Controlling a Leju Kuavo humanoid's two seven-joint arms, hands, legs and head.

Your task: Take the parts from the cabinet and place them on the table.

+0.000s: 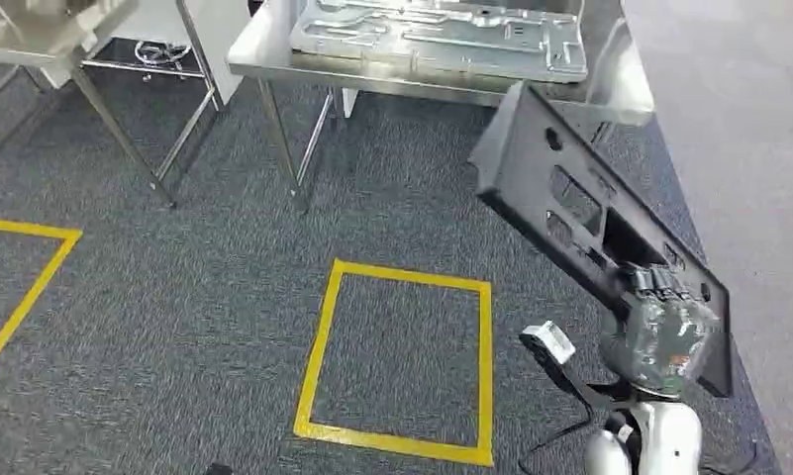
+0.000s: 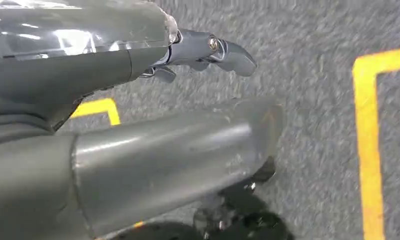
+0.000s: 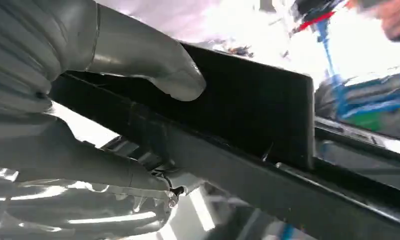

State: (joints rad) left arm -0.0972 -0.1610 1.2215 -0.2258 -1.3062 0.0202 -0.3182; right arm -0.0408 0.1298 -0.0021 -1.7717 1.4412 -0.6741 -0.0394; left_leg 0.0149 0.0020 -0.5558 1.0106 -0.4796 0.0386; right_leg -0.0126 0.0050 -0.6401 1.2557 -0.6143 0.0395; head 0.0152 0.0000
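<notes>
A long black panel with cut-outs (image 1: 580,213) is carried tilted above the carpet, its far end close to the steel table (image 1: 263,54). My right hand (image 1: 659,332) grips the panel's near end; in the right wrist view the thumb (image 3: 158,65) presses on the dark panel (image 3: 257,110) and the fingers curl under it. A silver pressed-metal part (image 1: 437,35) lies on the table top. My left hand (image 2: 138,100) hangs over the carpet with nothing in it, thumb and fingers apart.
Yellow tape squares (image 1: 402,361) mark the grey carpet. A second steel table (image 1: 46,40) stands at the far left, its legs reaching the floor. A lighter floor strip (image 1: 748,148) runs along the right. A cable and small white box (image 1: 547,343) hang near my right arm.
</notes>
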